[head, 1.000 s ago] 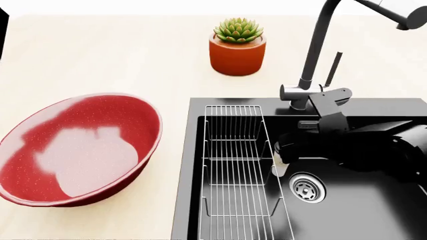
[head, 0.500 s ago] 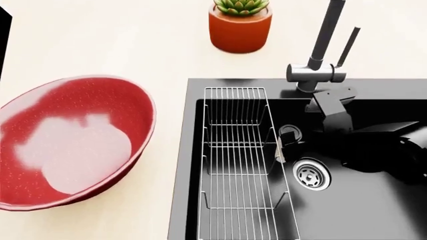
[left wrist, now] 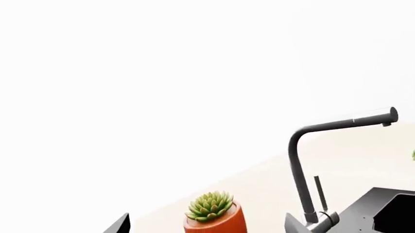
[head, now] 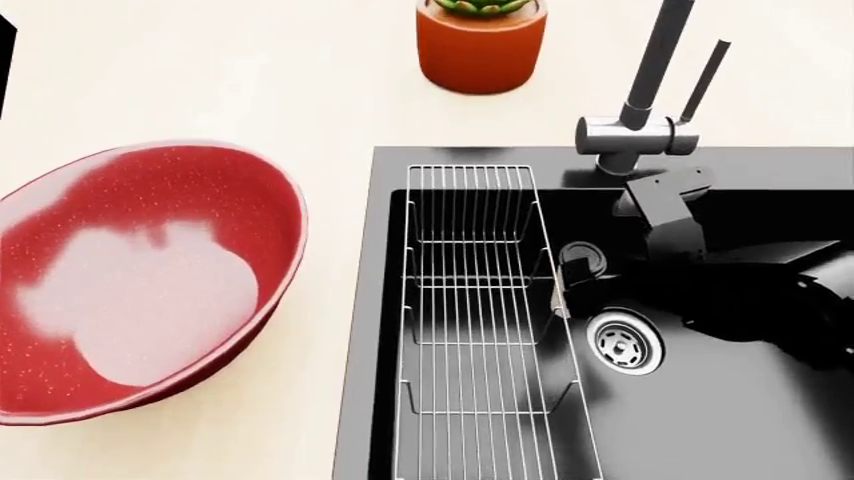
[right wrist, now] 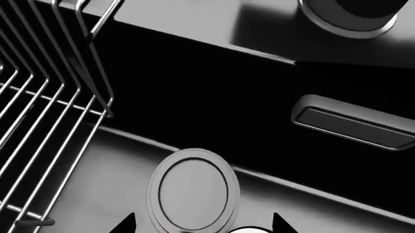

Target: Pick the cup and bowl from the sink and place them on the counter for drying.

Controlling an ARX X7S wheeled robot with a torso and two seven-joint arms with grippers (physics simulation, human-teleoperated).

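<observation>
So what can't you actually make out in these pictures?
Left gripper: only its tips show in the left wrist view, which is mostly blank white.
Cup: the head view shows only its dark lid and part of its pale body.
Bowl: cut off by the head view's left edge.
Right gripper: only its tips show in the right wrist view, at the bottom edge.

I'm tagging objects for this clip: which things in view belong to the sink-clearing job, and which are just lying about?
Part of the job:
bowl, on the counter
cup, in the sink
right gripper, near the cup

Just lying about:
succulent pot
faucet
wire rack
</observation>
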